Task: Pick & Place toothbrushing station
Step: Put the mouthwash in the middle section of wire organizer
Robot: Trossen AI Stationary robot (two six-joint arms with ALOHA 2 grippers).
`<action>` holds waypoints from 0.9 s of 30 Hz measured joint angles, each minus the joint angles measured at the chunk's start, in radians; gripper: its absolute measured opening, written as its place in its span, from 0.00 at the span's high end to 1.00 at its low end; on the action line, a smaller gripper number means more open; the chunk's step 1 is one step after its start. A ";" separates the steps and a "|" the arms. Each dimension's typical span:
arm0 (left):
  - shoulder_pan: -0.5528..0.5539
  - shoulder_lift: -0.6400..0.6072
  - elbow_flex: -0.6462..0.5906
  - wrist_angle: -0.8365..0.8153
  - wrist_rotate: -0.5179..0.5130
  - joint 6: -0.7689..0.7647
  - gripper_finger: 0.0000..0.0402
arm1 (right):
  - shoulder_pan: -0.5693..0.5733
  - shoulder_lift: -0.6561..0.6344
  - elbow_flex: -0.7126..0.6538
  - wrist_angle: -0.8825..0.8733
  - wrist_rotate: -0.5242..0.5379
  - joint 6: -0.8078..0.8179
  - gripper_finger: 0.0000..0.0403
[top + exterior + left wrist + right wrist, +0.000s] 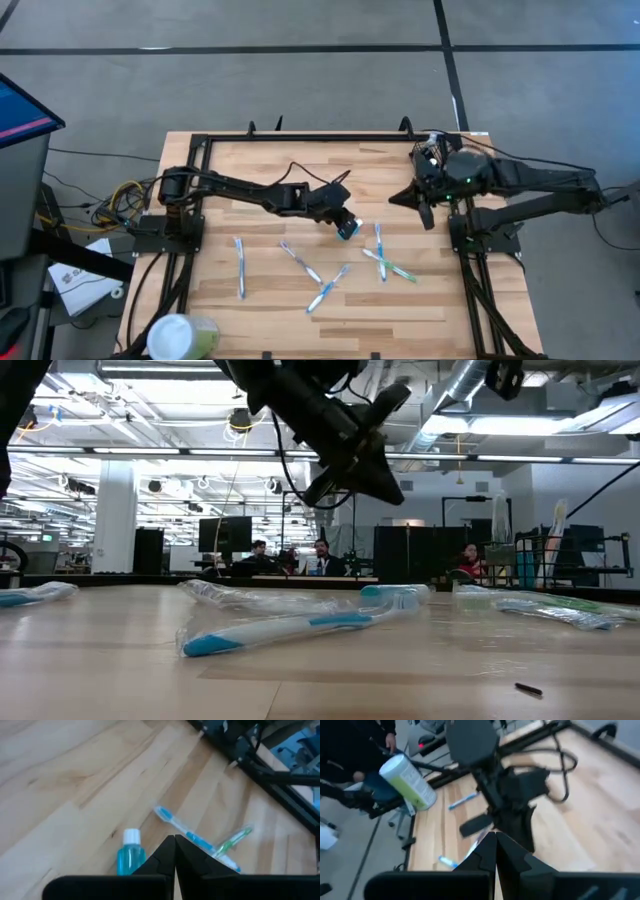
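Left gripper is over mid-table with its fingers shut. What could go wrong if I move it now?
1. The small blue bottle lies on its side right beside the left gripper; a sideways move could roll it.
2. The blue toothbrush and green toothbrush lie crossed just ahead and could get shoved.
3. A black holder shows at the table's far edge, behind the right gripper.
The right gripper waits by the right edge.

Pretty clearly a robotics lab in a big open office/industrial space: exposed ceiling ducts (470, 400) and strip lights, people (322, 557) sitting at monitors (225, 532) in the back, gray tiled floor (300, 80), cables (115, 200) spilling off the wooden table's (260, 160) left edge.
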 joint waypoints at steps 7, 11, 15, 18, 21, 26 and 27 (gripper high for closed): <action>0.049 0.039 0.005 -0.016 0.133 -0.064 0.94 | -0.080 0.013 0.051 -0.029 0.001 -0.042 1.00; 0.051 0.077 0.006 -0.027 0.155 -0.062 0.76 | -0.115 0.013 0.051 -0.061 0.001 -0.058 1.00; 0.026 0.101 0.030 -0.023 0.094 0.003 0.53 | -0.141 0.013 0.051 -0.100 0.000 -0.060 1.00; 0.008 0.107 0.045 -0.020 0.023 0.067 0.40 | -0.157 0.013 0.051 -0.119 0.000 -0.060 1.00; -0.019 0.106 0.046 -0.026 -0.049 0.164 0.34 | -0.162 0.013 0.051 -0.127 0.000 -0.060 1.00; -0.074 0.116 0.046 -0.021 -0.134 0.294 0.33 | -0.162 0.013 0.051 -0.134 0.000 -0.060 1.00; -0.078 0.119 0.045 -0.028 -0.136 0.304 0.33 | -0.162 0.013 0.051 -0.134 0.000 -0.060 1.00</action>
